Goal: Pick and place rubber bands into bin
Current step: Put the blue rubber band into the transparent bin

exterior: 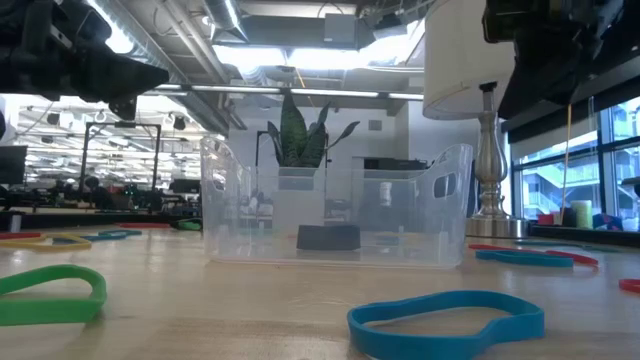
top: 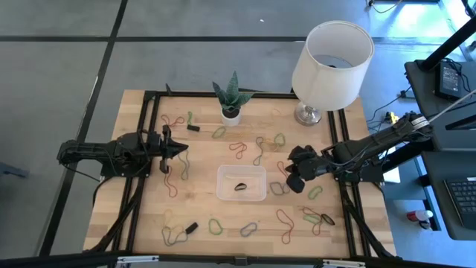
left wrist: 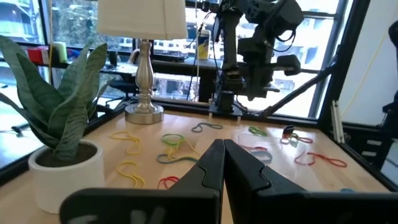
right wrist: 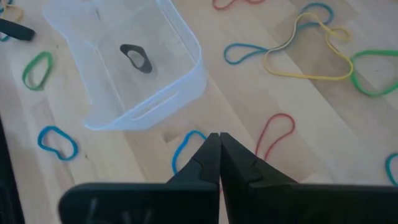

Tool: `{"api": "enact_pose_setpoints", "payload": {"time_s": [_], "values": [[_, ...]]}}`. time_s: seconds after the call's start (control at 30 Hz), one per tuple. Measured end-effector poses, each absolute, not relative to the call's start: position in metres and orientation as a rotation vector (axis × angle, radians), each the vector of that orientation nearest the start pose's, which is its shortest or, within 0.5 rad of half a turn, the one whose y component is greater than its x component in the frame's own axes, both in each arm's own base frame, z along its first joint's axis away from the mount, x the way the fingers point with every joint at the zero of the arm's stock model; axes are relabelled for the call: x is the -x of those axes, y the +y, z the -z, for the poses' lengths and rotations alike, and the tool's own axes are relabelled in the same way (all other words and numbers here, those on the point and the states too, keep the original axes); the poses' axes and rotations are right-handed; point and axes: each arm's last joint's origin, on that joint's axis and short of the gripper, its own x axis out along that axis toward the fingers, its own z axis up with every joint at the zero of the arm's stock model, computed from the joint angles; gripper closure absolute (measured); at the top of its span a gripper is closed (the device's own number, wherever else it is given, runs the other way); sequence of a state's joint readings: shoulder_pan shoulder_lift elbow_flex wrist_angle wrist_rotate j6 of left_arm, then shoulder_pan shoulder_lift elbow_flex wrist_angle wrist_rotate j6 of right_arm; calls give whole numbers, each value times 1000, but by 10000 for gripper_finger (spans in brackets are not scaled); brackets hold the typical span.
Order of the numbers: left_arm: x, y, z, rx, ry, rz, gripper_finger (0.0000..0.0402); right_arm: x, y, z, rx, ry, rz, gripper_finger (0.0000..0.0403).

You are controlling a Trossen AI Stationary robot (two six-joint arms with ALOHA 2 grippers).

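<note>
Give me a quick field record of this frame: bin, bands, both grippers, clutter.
bin: clear bin at table centre, upright
bin contents: one dark band
rubber bands: many loose on the table around the bin, e.g. blue one just outside its wall
left gripper: shut, empty, left of the bin, apart from it
right gripper: shut, empty, above the table just right of the bin
plant pot: far side, behind the bin
lamp: far right corner
</note>
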State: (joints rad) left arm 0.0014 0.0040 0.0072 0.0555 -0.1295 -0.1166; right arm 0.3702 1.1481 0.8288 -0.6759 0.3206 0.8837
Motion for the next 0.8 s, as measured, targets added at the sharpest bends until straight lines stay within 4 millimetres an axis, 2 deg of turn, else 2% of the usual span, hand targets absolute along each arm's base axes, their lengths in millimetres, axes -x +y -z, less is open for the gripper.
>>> {"api": "enact_pose_setpoints", "payload": {"time_s": [0.13, 0.4, 0.6, 0.7, 0.8], "values": [[-97, 4, -171, 122, -68, -138, 398, -202, 69, -243, -462, 889, 364, 401], [-97, 4, -177, 189, -86, -133, 398, -199, 67, -241, -301, 950, 311, 402], [-104, 6, -198, 205, 23, -224, 398, -196, 66, -239, -198, 988, 273, 402], [-115, 8, -212, 230, 108, -287, 398, -196, 65, -238, -144, 1000, 251, 402], [-131, 8, -227, 238, 216, -322, 398, -192, 60, -229, -97, 984, 221, 402]]}}
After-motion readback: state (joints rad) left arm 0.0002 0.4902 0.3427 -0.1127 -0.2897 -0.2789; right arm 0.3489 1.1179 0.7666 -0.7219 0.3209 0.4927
